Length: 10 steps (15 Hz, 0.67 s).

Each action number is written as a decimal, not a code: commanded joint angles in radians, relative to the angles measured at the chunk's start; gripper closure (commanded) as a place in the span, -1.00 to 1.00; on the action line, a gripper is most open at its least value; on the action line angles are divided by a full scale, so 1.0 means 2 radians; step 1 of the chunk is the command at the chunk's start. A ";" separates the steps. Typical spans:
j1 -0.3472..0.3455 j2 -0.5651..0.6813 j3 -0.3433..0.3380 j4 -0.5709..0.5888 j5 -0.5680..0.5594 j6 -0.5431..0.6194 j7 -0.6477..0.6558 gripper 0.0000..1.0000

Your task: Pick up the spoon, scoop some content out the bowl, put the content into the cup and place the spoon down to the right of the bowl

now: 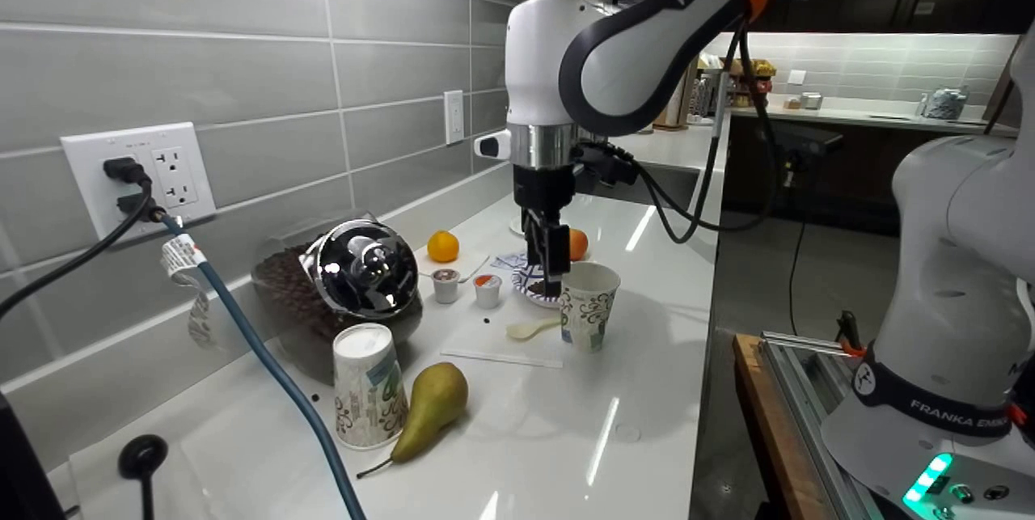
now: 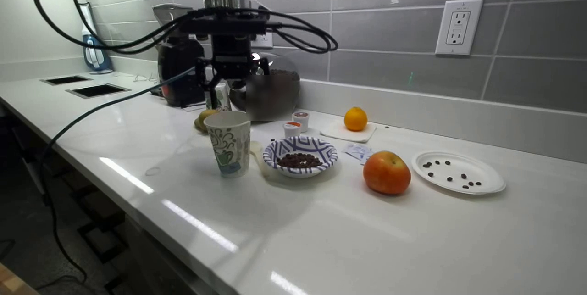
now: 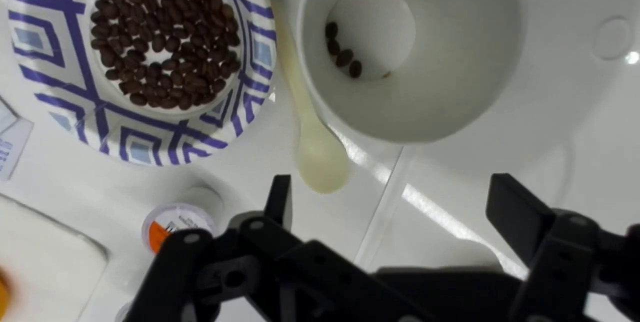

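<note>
inside cup [image 3: 420, 61], four beans [image 3: 344, 57] (wrist view only); tool [image 3: 390, 191] spread wide above counter [image 2: 412, 244].

The gripper [image 3: 392, 199] hung pointing down, its two black fingers [image 3: 280, 199] spread well apart, with the silvery wrist [image 1: 546, 145] upright directly above it and the white arm [image 1: 631, 67] slanting up and away beyond.
</note>
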 commanded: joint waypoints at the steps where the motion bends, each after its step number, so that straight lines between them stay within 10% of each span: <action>1: -0.010 0.047 0.016 0.026 -0.025 -0.028 -0.006 -1.00; 10: -0.024 0.099 0.022 0.050 -0.078 -0.014 0.008 -1.00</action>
